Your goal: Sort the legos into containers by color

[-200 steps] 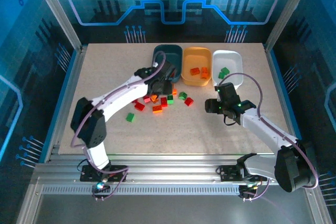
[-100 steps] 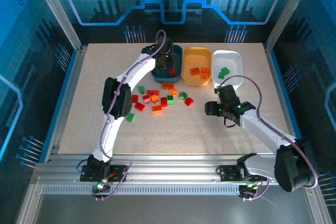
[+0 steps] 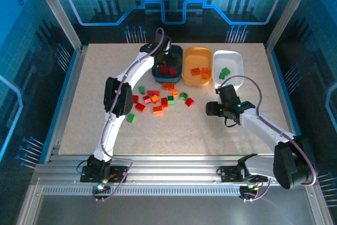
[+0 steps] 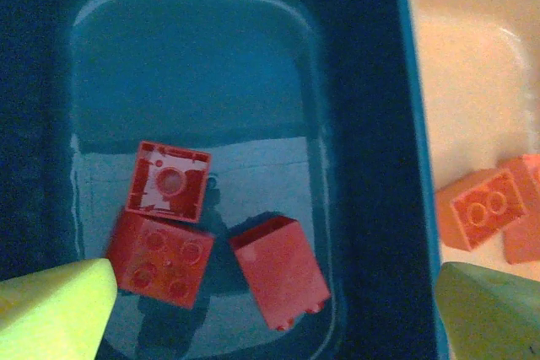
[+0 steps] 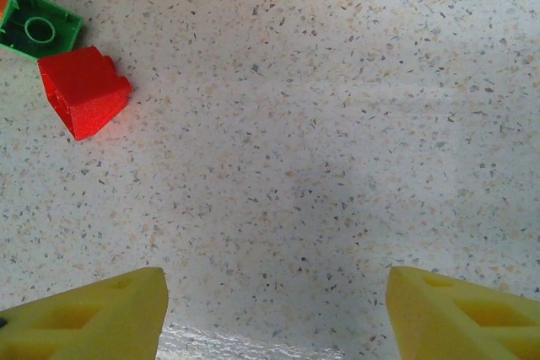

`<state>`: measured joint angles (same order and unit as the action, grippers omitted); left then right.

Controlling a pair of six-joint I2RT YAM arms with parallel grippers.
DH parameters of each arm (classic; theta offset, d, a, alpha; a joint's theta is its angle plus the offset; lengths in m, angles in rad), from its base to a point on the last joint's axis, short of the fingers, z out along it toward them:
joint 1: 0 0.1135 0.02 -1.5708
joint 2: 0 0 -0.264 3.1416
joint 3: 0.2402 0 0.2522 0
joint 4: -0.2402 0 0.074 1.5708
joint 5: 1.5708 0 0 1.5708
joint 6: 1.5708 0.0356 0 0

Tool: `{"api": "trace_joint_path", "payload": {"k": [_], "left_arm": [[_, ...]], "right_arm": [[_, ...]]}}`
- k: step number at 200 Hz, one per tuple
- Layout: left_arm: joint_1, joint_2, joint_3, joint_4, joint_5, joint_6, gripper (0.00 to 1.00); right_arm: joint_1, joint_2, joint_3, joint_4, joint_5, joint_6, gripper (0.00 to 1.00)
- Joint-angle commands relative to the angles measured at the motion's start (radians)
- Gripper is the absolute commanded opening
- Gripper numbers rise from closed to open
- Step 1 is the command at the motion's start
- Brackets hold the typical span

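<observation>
Our left tool (image 4: 270, 318) hangs with jaws wide apart and empty over the dark teal tray (image 4: 371, 82), whose wall runs just beside the orange tray (image 4: 472, 82). We see three red legos (image 4: 164, 259) bunched on its floor, open floor beyond them. Our right tool (image 5: 274, 318) is spread apart too, over open speckled counter (image 5: 337, 124), a red brick (image 5: 83, 90) and green brick (image 5: 38, 29) side by side.
</observation>
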<state>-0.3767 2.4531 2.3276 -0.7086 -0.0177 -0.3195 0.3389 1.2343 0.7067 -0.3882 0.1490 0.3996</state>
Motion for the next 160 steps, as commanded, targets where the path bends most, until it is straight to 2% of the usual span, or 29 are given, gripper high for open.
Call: {"api": "trace_joint_path", "payload": {"k": [1,22,51,58,60,62,66,91,107,140,152,160], "left_arm": [[0.001,-0.148,0.012,0.040,0.097,0.011,0.99],[0.001,-0.310,-0.136,0.123,0.153,-0.004,0.99],[0.001,-0.621,-0.528,0.327,0.162,-0.039,0.99],[0.001,-0.703,-0.631,0.378,0.154,-0.046,0.99],[0.001,-0.727,-0.660,0.388,0.150,-0.049,0.99],[0.001,-0.750,-0.690,0.404,0.145,-0.053,0.99],[0.001,-0.794,-0.750,0.435,0.137,-0.061,0.99],[0.001,-1.052,-1.087,0.568,0.089,-0.120,0.99],[0.001,-1.172,-1.258,0.600,0.086,-0.157,0.99],[0.004,-1.389,-1.494,0.527,-0.010,-0.216,0.99],[0.008,-1.470,-1.578,0.533,-0.048,-0.250,0.99],[0.009,-1.517,-1.628,0.537,-0.073,-0.273,0.99]], "right_arm": [[-0.011,-0.038,0.028,-0.023,0.010,-0.005,0.71],[-0.010,-0.088,0.032,-0.051,0.011,0.004,0.74],[0.004,-0.181,0.024,-0.070,0.039,0.034,0.81],[0.010,-0.204,0.019,-0.071,0.059,0.043,0.87],[0.013,-0.211,0.017,-0.071,0.066,0.046,0.90],[0.014,-0.216,0.015,-0.070,0.072,0.047,0.97],[0.017,-0.231,0.008,-0.064,0.082,0.050,1.00],[0.017,-0.299,-0.039,-0.001,0.104,0.094,1.00],[0.003,-0.324,-0.076,0.061,0.058,0.129,1.00],[-0.009,-0.343,-0.055,0.074,-0.006,0.176,0.83],[-0.004,-0.310,-0.029,0.064,-0.025,0.179,0.76],[0.005,-0.266,0.000,0.040,-0.038,0.178,0.75]]}}
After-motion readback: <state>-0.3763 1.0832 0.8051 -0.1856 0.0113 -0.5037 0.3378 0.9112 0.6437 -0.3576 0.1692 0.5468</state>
